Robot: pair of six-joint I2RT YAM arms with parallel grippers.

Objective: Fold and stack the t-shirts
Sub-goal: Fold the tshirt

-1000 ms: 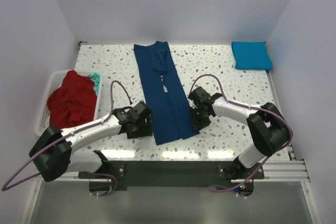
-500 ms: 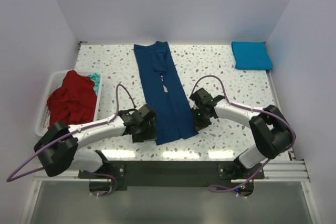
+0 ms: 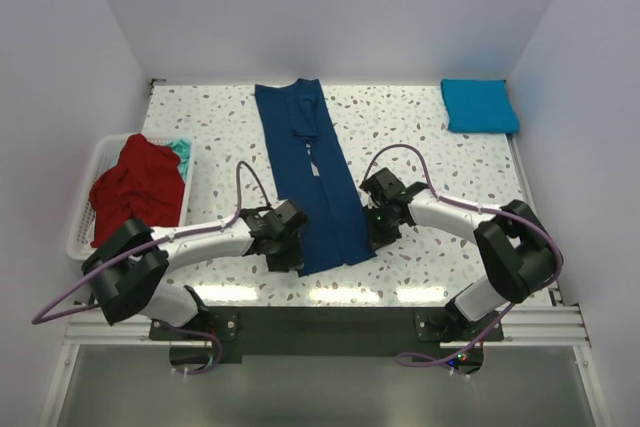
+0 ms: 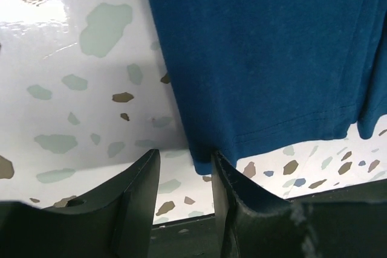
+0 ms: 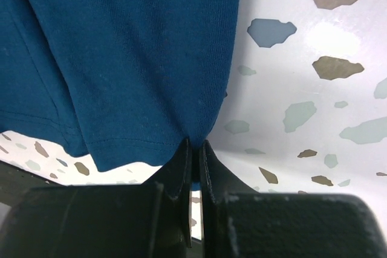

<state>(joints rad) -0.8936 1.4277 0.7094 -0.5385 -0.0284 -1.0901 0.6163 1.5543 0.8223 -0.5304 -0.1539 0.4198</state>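
A navy blue t-shirt [image 3: 312, 182], folded lengthwise into a long strip, lies down the middle of the table. My left gripper [image 3: 291, 253] is at its near left corner. In the left wrist view the jaws [image 4: 184, 176] stand apart, open, and the hem corner [image 4: 202, 161] reaches just between them, against the right finger. My right gripper [image 3: 373, 231] is at the near right corner. In the right wrist view it is [image 5: 195, 149] shut on the navy t-shirt's hem [image 5: 139, 77]. A folded turquoise t-shirt [image 3: 479, 105] lies at the far right.
A white slatted basket [image 3: 85, 237] stands at the left edge, holding a crumpled red t-shirt [image 3: 135, 192] with a teal one [image 3: 181, 154] peeking out behind. The speckled table's near edge [image 3: 400, 292] runs just below both grippers.
The left arm has slid right to the shirt's near left corner and its jaws have narrowed. The right gripper has shut on the near right corner.
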